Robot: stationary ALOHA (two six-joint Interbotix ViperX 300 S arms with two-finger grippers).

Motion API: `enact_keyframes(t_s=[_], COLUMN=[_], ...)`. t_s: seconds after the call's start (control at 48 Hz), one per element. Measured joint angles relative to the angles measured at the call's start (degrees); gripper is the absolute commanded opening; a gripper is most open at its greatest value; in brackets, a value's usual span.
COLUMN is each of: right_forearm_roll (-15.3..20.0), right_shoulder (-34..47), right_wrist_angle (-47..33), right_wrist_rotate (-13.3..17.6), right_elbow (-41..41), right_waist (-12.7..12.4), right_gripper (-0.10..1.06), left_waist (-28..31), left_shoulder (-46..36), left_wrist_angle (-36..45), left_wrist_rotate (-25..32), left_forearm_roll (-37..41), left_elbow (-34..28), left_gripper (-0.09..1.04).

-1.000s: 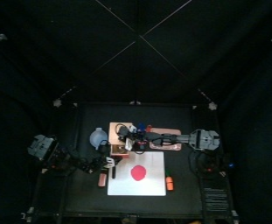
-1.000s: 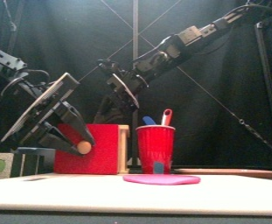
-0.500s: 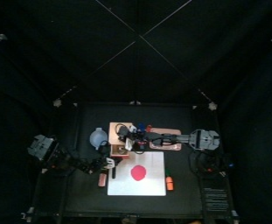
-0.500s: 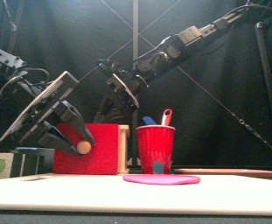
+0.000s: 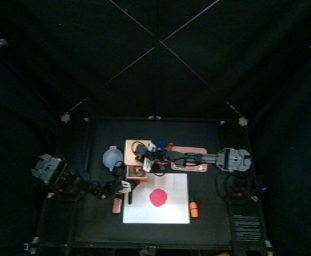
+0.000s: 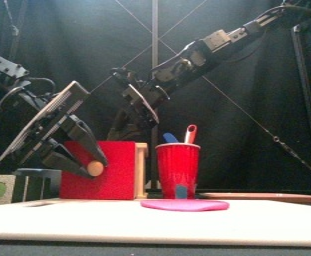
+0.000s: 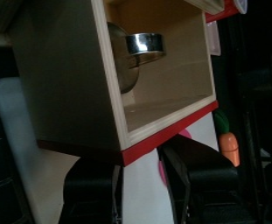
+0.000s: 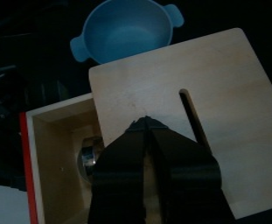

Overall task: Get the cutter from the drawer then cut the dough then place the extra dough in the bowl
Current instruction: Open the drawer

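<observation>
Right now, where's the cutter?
In the left wrist view, the cutter sits inside the pulled-out drawer of the wooden box. The box is behind the white cutting board, with the blue-grey bowl beside it.

cutter [image 7: 145, 44]: metal, inside open drawer [image 7: 173, 80] | dough [image 5: 155, 198]: flat red disc, uncut | bowl [image 8: 124, 31]: blue-grey, upright

1. The box [image 8: 219, 79] is shown in pale, unpainted wood; its drawer front [image 6: 118, 180] is painted red.
2. The cutter [image 7: 146, 44] is rendered in shiny silver metal.
3. The bowl [image 8: 124, 35] is coloured blue-grey.
4. The dough [image 5: 157, 197] is seen as red-pink against the white cutting board [image 5: 135, 213].
5. The cup [image 6: 178, 168] is red; its two toy knives are coloured blue [image 6: 170, 138] and red [image 6: 190, 132].
6. The toy carrot [image 7: 228, 149] is orange, topped with green.
</observation>
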Motion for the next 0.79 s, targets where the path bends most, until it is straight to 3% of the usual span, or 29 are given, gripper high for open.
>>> enact_keyframes(t_s=[0.417,0.792], right_forearm_roll=[0.0,-0.09], right_shoulder=[0.09,0.26], right_wrist_angle=[0.09,0.09], right_wrist_rotate=[0.09,0.0], right_elbow=[-0.09,-0.26], right_waist=[0.0,0.0], right_gripper=[0.03,0.03], left_waist=[-0.44,-0.79], left_shoulder=[0.0,0.0], left_wrist_angle=[0.53,0.53], left_wrist_rotate=[0.18,0.18], left_forearm_roll=[0.53,0.7], left_elbow=[0.26,0.35], left_gripper=[0.78,0.79])
